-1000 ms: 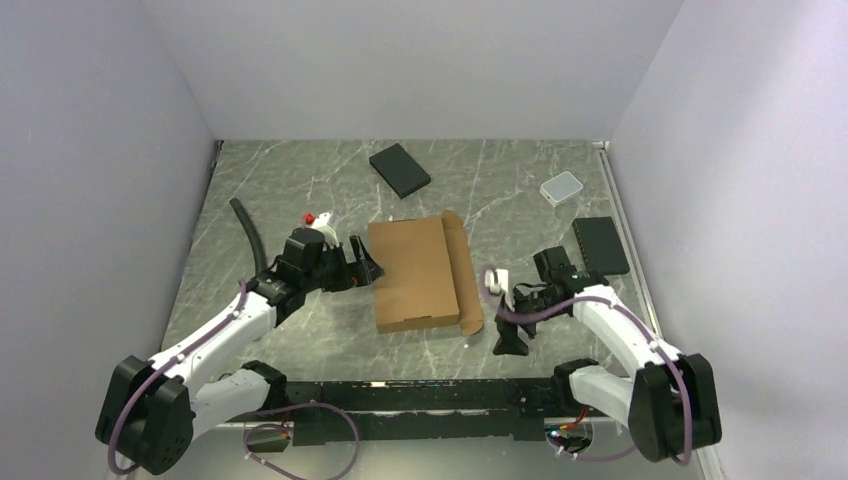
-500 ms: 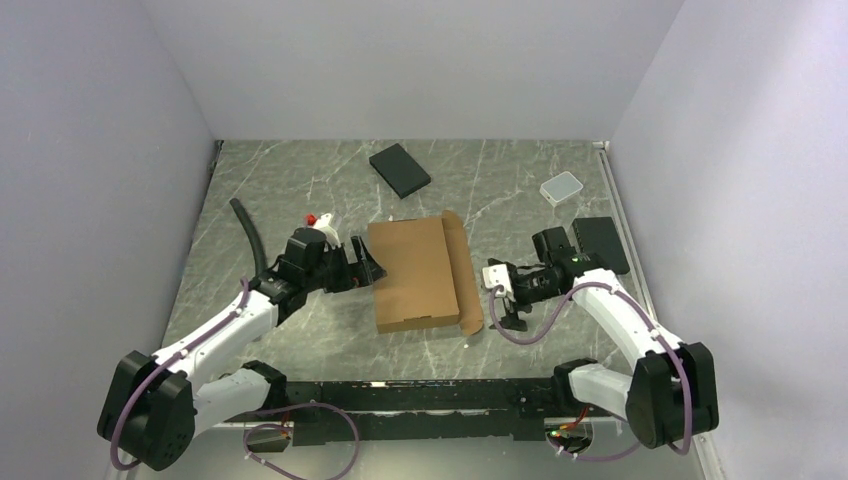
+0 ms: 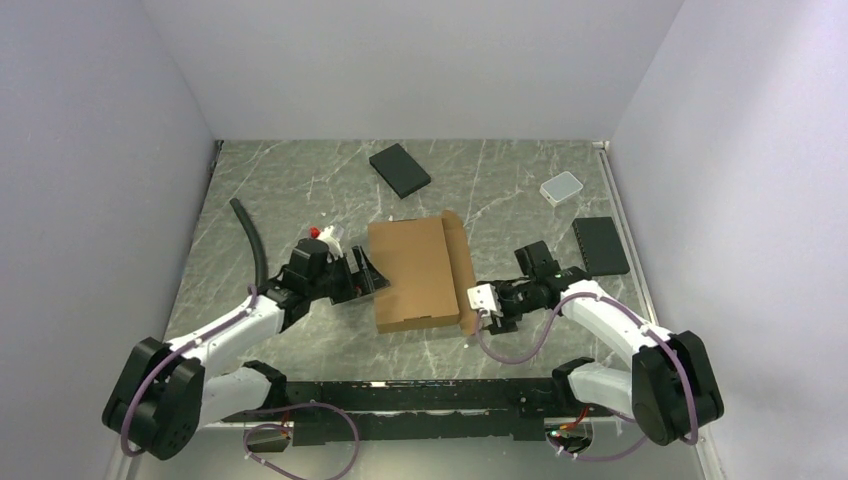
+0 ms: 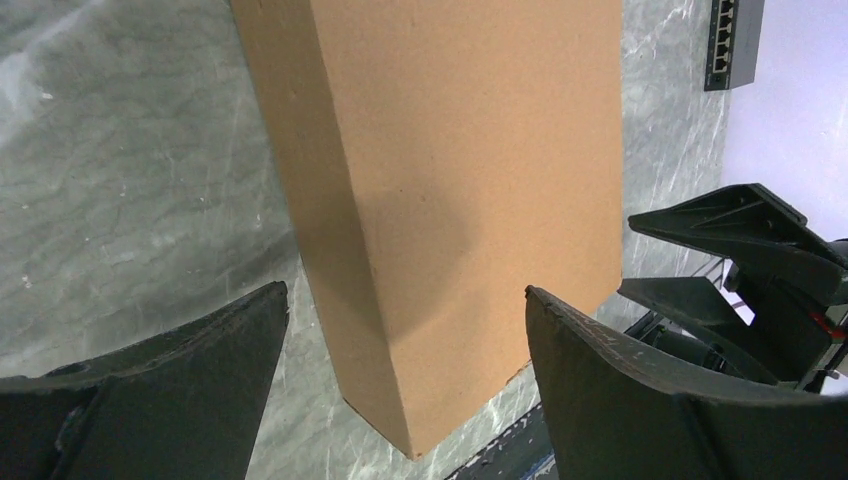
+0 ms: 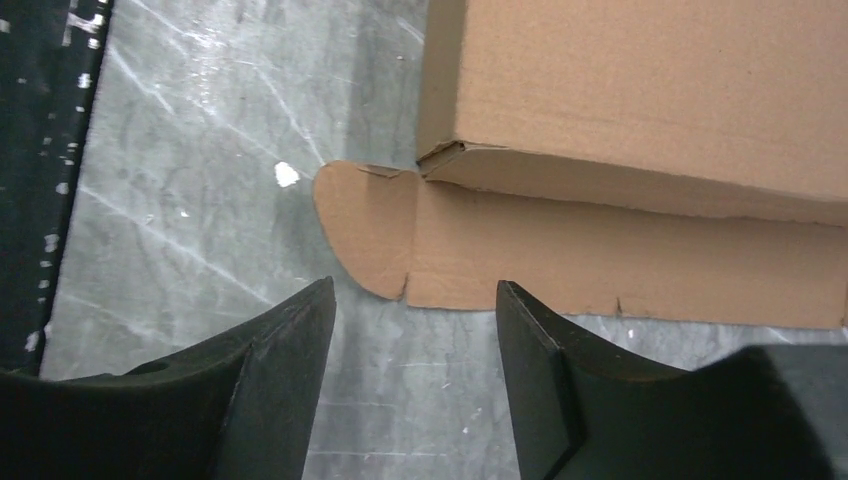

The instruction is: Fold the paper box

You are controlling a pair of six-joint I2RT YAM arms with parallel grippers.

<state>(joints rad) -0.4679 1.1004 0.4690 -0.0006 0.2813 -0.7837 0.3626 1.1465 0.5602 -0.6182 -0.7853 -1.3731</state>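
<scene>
The paper box (image 3: 415, 275) is a flat brown cardboard shape lying mid-table, with a loose flap (image 3: 463, 270) lying along its right side. My left gripper (image 3: 372, 281) is at the box's left edge, open wide. In the left wrist view the box's near corner (image 4: 440, 300) shows between the two fingers (image 4: 210, 380), which do not press on it. My right gripper (image 3: 480, 304) is open just off the flap's near right end. In the right wrist view the flap (image 5: 620, 265) and its rounded tab (image 5: 365, 225) lie just beyond that gripper (image 5: 415, 300), with only table between the fingers.
A black slab (image 3: 400, 170) lies at the back. A second black device (image 3: 600, 245) and a translucent whitish container (image 3: 561, 187) sit by the right wall. A black hose (image 3: 250, 240) curves at the left. The dark rail (image 3: 420, 395) runs along the near edge.
The right arm has shifted a little beside the flap's near end, its jaws narrowing somewhat. The left gripper has shifted slightly nearer along the box's left edge.
</scene>
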